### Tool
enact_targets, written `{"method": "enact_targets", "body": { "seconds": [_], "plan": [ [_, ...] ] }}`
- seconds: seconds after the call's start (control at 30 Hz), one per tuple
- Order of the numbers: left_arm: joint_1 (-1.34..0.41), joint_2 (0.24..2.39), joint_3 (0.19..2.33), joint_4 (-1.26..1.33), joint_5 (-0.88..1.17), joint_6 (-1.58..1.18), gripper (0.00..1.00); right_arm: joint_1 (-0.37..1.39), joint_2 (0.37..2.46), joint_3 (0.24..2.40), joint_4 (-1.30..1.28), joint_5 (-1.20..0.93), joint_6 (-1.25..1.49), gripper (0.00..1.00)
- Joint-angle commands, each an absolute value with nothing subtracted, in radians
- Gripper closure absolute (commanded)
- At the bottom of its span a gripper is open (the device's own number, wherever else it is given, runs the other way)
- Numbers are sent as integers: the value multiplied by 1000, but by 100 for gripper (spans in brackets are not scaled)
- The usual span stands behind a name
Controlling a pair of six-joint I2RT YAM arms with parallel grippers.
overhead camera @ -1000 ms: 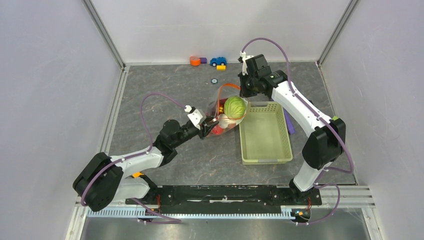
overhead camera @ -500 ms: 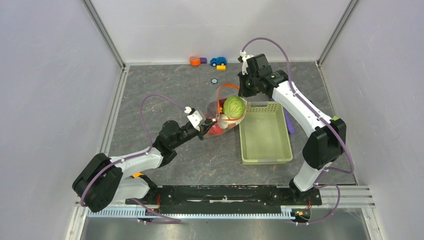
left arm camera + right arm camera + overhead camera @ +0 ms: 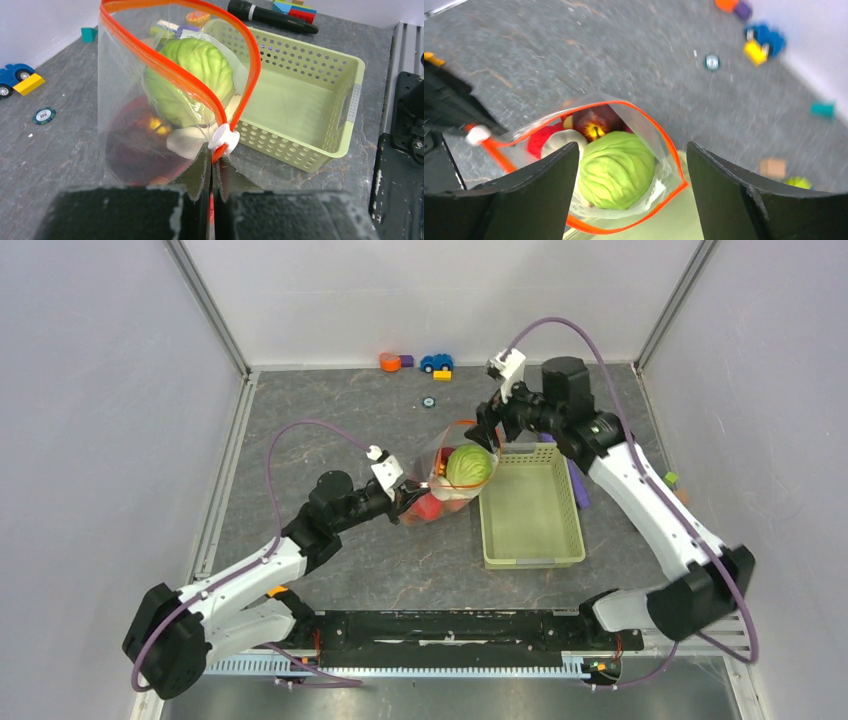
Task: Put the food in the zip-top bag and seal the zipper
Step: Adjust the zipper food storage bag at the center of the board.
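The clear zip-top bag [image 3: 432, 458] stands open beside the basket, its red-orange zipper [image 3: 165, 70] forming a wide loop. Inside lie the food pieces: a green cabbage [image 3: 469, 466] on top, a dark plum [image 3: 594, 125] and a red strawberry [image 3: 539, 142] beneath. My left gripper [image 3: 212, 160] is shut on the zipper's end, just below the white slider tab [image 3: 223, 140]. My right gripper [image 3: 631, 147] hovers open above the bag's mouth, with nothing between its fingers [image 3: 549, 175]. The cabbage [image 3: 616, 172] shows below it.
A pale green basket [image 3: 530, 555] stands just right of the bag, with a purple item [image 3: 580, 490] beyond it. At the back wall are a blue toy car [image 3: 436, 362], an orange block [image 3: 390, 361] and a small round chip [image 3: 428, 401]. A black torch [image 3: 270, 15] lies to the right of the basket.
My right gripper has opened, let go of the bag's rim and risen. My left gripper has shut on the zipper's end. The bag has shifted slightly towards the near side.
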State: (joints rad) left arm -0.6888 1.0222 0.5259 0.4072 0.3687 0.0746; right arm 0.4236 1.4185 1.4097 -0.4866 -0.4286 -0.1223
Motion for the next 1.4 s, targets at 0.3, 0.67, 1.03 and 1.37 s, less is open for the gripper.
{"method": "enact_targets", "body": {
  "seconds": [0.3,0.67,1.03,1.37],
  "plan": [
    [-689,857,574,269,328,10,98,737,1180,1133,-262,-769,-678,2],
    [-688,812,587,177,356,11,98,821,1301,1193,-278,-713,-685,19],
    [-688,792,579,155,381,18,98,848,1373,1229,-288,-705,-672,38],
    [-689,772,566,155,404,23,98,853,1390,1241,-294,-717,-658,51]
  ]
}}
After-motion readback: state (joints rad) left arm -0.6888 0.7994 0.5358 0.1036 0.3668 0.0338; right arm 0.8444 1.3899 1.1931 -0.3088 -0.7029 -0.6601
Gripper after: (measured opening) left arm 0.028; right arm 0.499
